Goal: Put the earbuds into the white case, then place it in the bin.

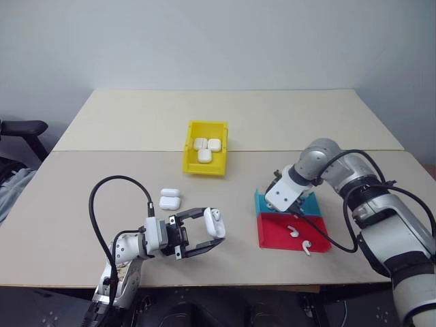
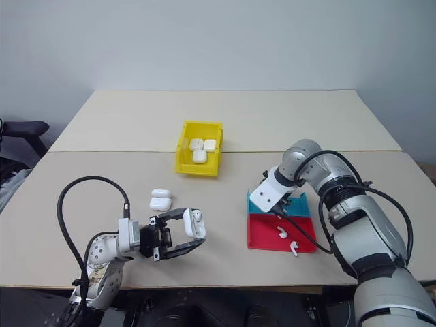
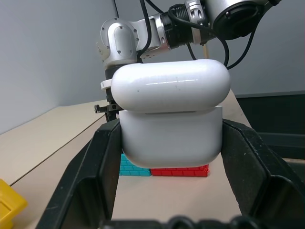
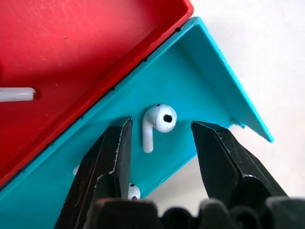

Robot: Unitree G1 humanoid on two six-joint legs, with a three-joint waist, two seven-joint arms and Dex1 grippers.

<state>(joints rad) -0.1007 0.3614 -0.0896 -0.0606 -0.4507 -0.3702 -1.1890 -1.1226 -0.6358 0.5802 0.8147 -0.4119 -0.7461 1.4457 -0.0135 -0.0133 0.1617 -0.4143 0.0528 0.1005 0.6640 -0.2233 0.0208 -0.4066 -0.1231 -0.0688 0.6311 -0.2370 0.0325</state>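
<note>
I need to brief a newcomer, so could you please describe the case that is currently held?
On the near left of the beige table, the left hand is shut on the white case, lid open. One open case lies on the table behind it.

The left arm lies low over the near edge of the table, its forearm reaching toward the robot's right, and the left claw (image 1: 206, 231) points sideways, tilted slightly upward. Its two black fingers (image 3: 90, 186) are clamped on the sides of the white case (image 3: 171, 131), lid end up. The right arm is bent at the elbow and reaches forward, wrist turned steeply down. The right claw (image 4: 162, 138) hangs with its fingers parted, one on either side of an earbud (image 4: 157, 123), touching neither side of it.
</note>
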